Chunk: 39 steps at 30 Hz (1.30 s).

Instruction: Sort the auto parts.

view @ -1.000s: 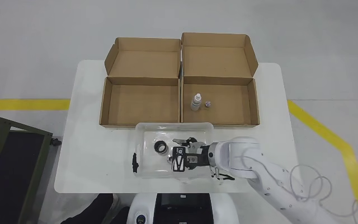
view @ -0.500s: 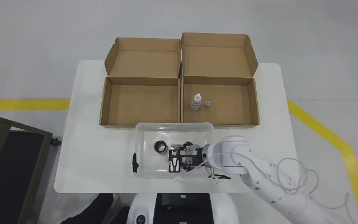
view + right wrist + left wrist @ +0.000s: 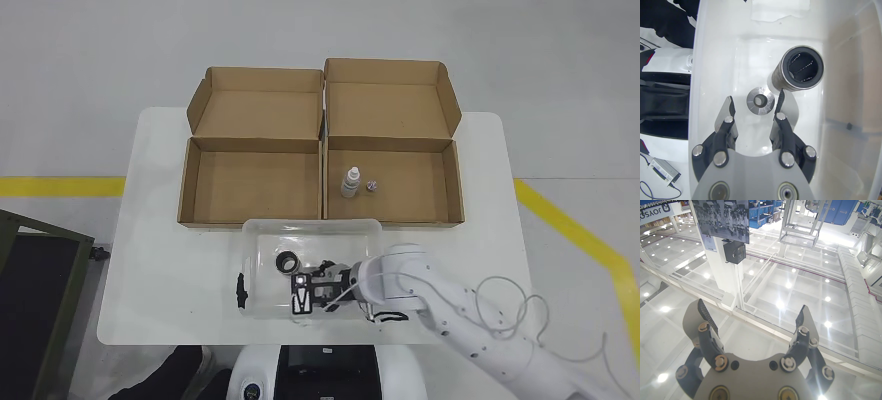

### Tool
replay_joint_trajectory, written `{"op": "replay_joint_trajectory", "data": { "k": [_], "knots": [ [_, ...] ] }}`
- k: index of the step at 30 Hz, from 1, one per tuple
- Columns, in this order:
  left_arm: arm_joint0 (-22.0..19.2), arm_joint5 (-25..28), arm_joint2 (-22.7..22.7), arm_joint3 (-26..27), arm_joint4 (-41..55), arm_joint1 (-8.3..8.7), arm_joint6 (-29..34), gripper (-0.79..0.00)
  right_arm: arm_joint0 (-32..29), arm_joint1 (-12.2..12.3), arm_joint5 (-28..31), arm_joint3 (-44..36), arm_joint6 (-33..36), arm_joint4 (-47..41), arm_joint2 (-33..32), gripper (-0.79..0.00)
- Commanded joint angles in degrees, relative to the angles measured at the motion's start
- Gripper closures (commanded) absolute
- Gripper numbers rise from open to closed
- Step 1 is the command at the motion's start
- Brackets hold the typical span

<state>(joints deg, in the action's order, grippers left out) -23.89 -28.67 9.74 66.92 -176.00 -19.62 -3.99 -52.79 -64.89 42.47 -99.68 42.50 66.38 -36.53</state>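
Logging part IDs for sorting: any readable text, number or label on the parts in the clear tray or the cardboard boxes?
Silver cylindrical linear bearing: no marking visible.
Small round metal collar: none.
Brown cardboard boxes: none visible.
Small white bottle in one box: too small to read.

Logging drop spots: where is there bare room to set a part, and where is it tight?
Left cardboard box: bare. Right cardboard box: free beside its white bottle and small part. Crowded: the clear bin, where the right gripper straddles a flanged ring by the bearing.
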Motion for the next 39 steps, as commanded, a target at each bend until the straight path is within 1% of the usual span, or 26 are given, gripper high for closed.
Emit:
{"op": "replay_joint_trajectory", "data": {
  "k": [1,8,12,16,20,29,39],
  "knots": [
    [0.0,0.0,0.0,0.0,0.0,0.00,0.0,-0.785,0.4,-0.3,-0.1,0.7,-0.2,0.0,0.5,-0.400],
    [0.0,0.0,0.0,0.0,0.0,0.00,0.0,-0.785,1.6,-1.1,-0.4,3.1,-0.9,0.2,1.5,-0.382],
    [0.0,0.0,0.0,0.0,0.0,0.00,0.0,-0.785,2.1,-1.4,-0.5,3.9,-0.8,0.5,1.7,-0.339],
    [0.0,0.0,0.0,0.0,0.0,0.00,0.0,-0.785,2.2,-1.5,-0.5,4.1,-0.9,0.7,1.6,-0.194],
    [0.0,0.0,0.0,0.0,0.0,0.00,0.0,-0.785,2.1,-1.5,-0.2,3.6,-0.7,0.6,1.3,-0.003],
    [0.0,0.0,0.0,0.0,0.0,0.00,0.0,-0.785,0.6,-0.6,1.3,-1.0,1.3,-0.2,-1.2,0.000],
    [0.0,0.0,0.0,0.0,0.0,0.00,0.0,-0.785,-2.3,1.2,3.0,-10.4,2.7,-2.3,-6.1,0.000]
  ]
}}
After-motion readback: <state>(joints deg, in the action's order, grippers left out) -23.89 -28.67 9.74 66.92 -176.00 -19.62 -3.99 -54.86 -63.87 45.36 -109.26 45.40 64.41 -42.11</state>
